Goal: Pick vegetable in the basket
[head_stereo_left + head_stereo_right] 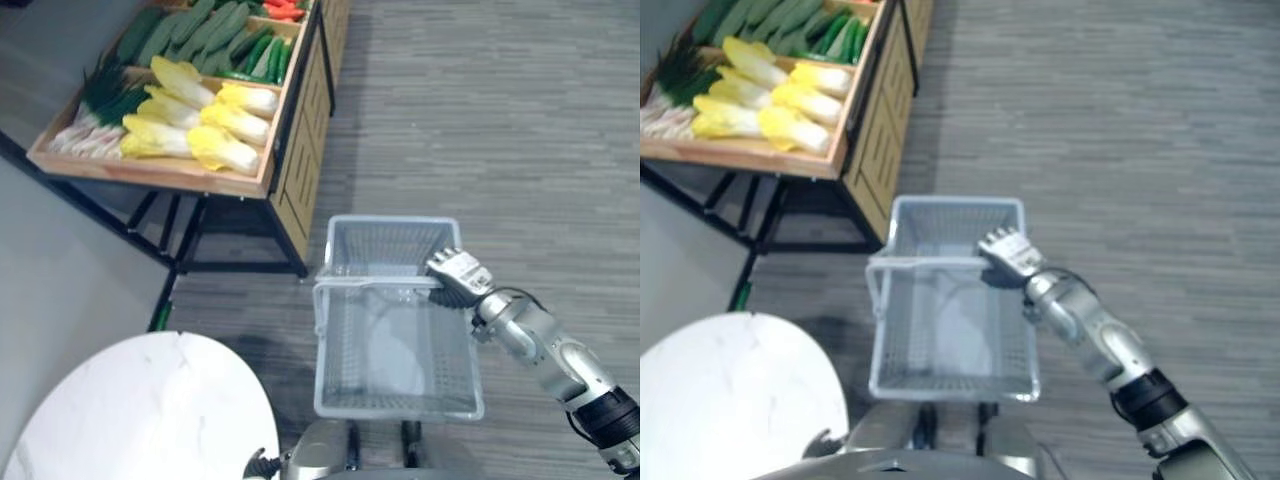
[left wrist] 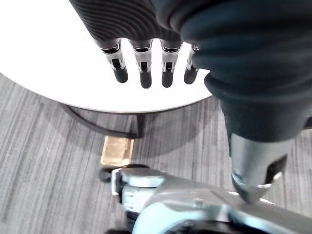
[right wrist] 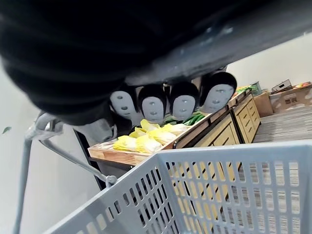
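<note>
A grey plastic basket point(image 1: 395, 408) hangs empty in front of me over the floor. My right hand point(image 1: 458, 272) is at the right end of its handle point(image 1: 370, 284), fingers curled round it; the right wrist view shows the curled fingertips point(image 3: 184, 106) above the basket's mesh wall point(image 3: 219, 195). The vegetables lie in a wooden crate point(image 1: 150, 172) on a stand at the upper left: yellow-white cabbages point(image 1: 225, 125), green cucumbers point(image 1: 200, 30), green onions point(image 1: 95, 120) and red ones point(image 1: 283, 8) at the back. My left hand point(image 2: 141, 68) hangs by a white round table with its fingers straight and holds nothing.
The white round table point(image 1: 140, 410) stands at the lower left, close to the basket. The crate rests on a black frame point(image 1: 190, 240) beside a wooden slatted cabinet point(image 1: 300, 170). Grey striped carpet point(image 1: 500, 120) spreads to the right.
</note>
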